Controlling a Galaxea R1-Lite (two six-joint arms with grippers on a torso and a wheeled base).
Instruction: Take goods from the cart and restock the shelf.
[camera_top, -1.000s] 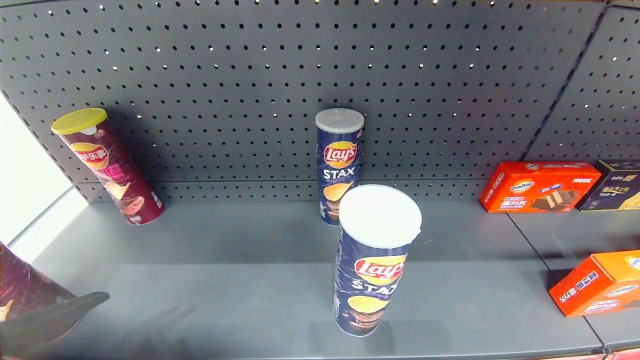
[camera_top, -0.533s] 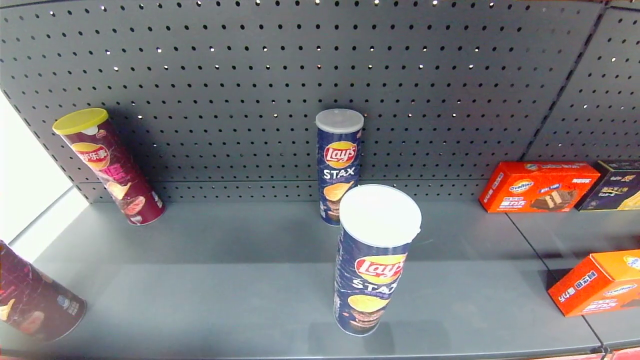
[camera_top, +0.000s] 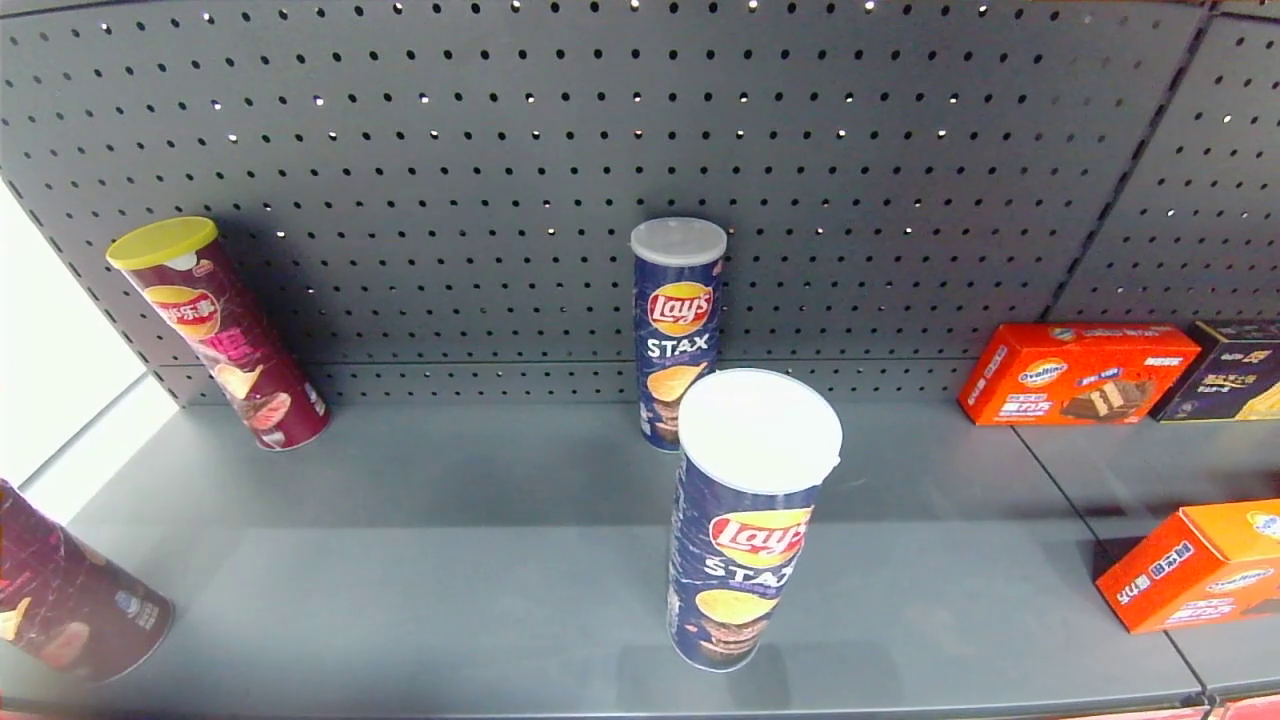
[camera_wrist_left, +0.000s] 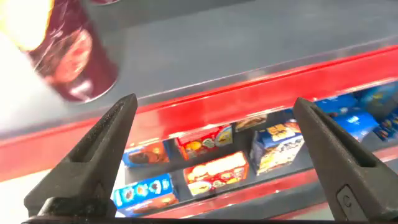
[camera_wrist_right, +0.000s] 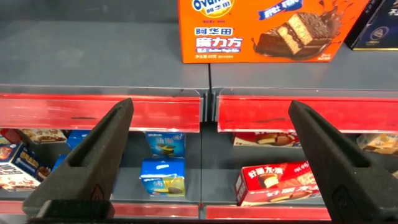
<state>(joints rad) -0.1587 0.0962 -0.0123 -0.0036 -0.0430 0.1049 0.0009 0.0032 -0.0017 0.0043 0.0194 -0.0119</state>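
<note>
Near blue can (camera_top: 745, 530) and far blue can (camera_top: 677, 320) upright mid-shelf (camera_top: 480, 560), yellow-lidded maroon can (camera_top: 225, 340) far left, second maroon can (camera_top: 70, 600) at near-left edge, orange box (camera_top: 1075, 370) right, left hand (camera_wrist_left: 214, 104) spread wide, empty, out front by that near-left can, right hand (camera_wrist_right: 211, 107) fingers apart, empty, facing the red rail (camera_wrist_right: 292, 112).

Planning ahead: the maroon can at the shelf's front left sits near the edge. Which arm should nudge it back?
Left, probably. The left gripper is open with the maroon can just beyond it; the right gripper, also open, faces the orange box farther right.
</note>
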